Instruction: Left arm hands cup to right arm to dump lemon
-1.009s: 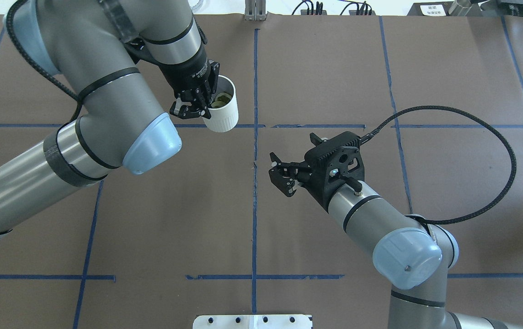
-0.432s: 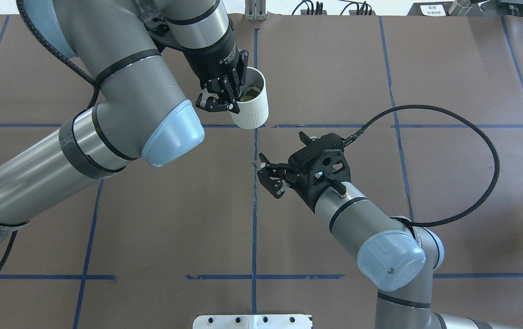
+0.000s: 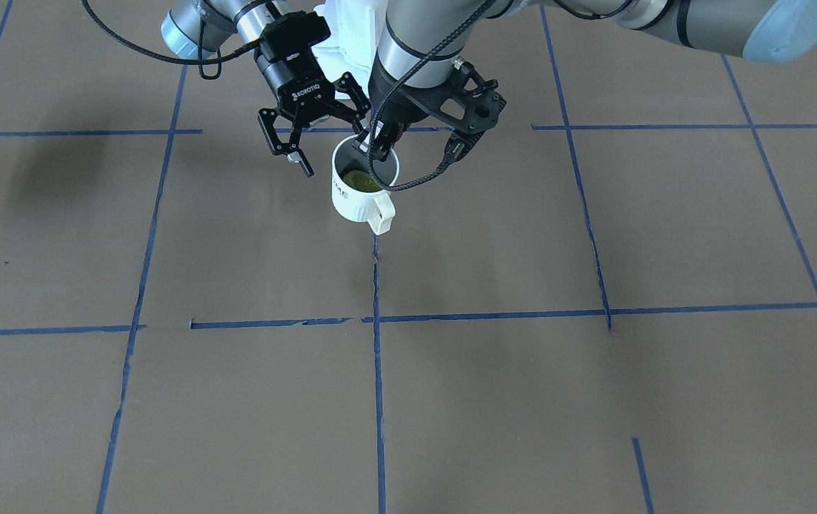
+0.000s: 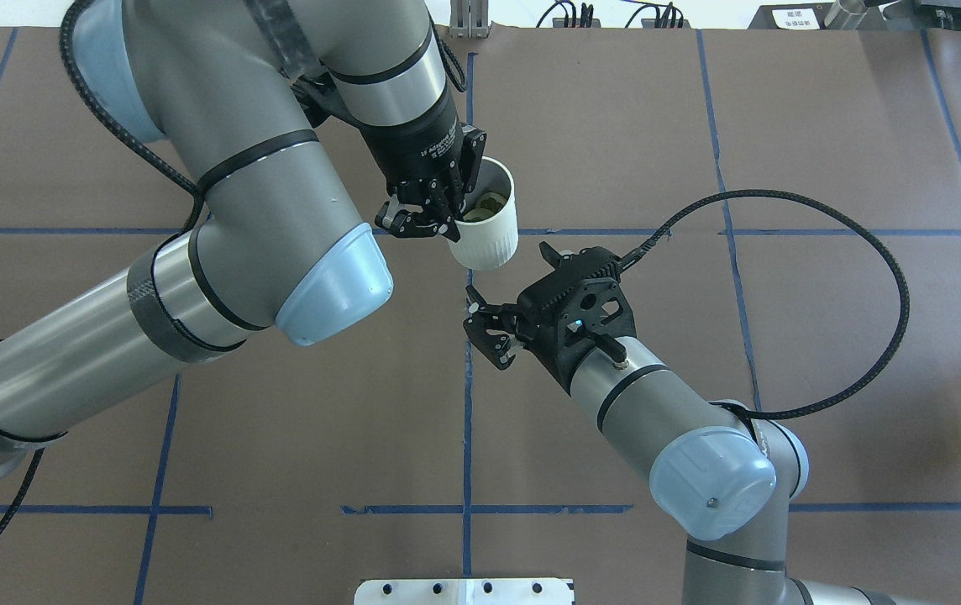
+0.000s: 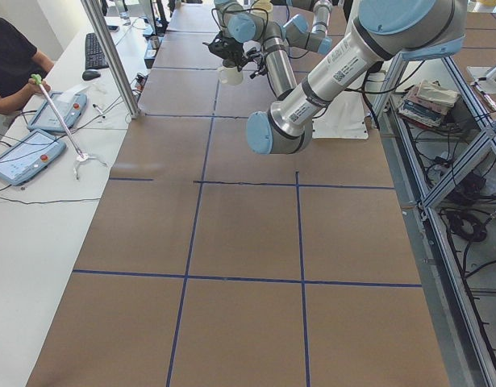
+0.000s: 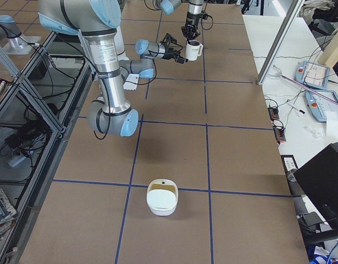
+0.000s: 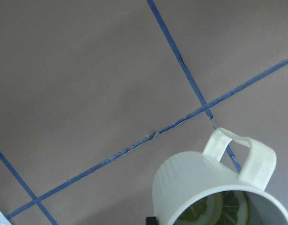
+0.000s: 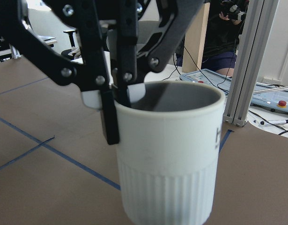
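The cup (image 4: 489, 237) is upright, its long axis vertical and its mouth facing up. Its handle (image 3: 382, 213) points away from the robot, towards the far side of the counter (image 4: 615, 126). The lemon (image 7: 218, 212) lies inside as slices at the bottom.

The left arm (image 4: 237, 227) reaches forward past the centre line, with its wrist turned steeply down. The left tool (image 4: 454, 220) pinches the cup's rim on the side opposite the handle, one finger inside the wall and one outside, and holds the cup above the counter near the middle blue tape line.

The right arm (image 4: 640, 395) stretches low and slanted towards the cup. The right tool (image 4: 482, 333) has its fingers spread and aimed at the cup's ribbed side. It sits just beside and below the cup, not touching it. In the right wrist view the cup fills only part of the picture.
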Controlling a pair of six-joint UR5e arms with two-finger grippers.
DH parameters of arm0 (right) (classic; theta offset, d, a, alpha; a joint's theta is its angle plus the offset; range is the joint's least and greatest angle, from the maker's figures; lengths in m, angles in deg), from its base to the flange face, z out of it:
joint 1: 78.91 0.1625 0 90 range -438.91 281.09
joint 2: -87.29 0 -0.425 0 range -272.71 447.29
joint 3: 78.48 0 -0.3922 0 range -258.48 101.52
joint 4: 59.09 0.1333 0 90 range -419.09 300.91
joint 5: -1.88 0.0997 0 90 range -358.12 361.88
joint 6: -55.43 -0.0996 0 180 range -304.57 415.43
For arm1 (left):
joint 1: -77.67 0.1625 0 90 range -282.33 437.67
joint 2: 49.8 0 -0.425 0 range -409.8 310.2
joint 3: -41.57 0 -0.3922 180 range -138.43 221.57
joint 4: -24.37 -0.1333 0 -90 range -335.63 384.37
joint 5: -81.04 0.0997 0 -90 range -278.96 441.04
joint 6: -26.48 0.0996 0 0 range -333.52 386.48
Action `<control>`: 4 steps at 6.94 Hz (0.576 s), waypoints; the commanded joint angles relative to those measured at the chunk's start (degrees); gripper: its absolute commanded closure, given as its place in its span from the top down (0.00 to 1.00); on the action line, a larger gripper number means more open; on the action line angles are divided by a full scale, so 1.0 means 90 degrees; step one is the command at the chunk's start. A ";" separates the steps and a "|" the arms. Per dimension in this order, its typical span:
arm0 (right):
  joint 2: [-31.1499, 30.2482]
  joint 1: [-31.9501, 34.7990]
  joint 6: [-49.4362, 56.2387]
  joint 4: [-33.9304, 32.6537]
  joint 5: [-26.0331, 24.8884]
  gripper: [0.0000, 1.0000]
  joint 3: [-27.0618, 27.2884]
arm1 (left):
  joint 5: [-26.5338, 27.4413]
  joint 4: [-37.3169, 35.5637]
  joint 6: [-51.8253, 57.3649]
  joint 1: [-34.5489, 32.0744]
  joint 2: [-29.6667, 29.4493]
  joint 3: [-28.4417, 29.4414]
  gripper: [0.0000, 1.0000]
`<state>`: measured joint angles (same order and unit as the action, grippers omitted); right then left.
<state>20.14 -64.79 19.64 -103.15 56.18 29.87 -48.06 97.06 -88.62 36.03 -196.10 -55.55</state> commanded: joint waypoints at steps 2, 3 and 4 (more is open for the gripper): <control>0.0010 -0.0025 0.0167 -0.0007 -0.0008 0.99 -0.0008 | -0.0001 0.0058 0.0114 0.0135 -0.0004 -0.0020 0.00; 0.0010 -0.0025 0.0167 -0.0007 -0.0009 0.99 -0.0008 | -0.0001 0.0087 0.0114 0.0222 0.0006 -0.0049 0.00; 0.0010 -0.0025 0.0167 -0.0007 -0.0009 0.99 -0.0017 | -0.0001 0.0088 0.0104 0.0242 0.0015 -0.0078 0.00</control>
<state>20.23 -65.00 21.11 -103.21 56.11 29.78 -48.07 97.75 -87.63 37.79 -196.05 -55.95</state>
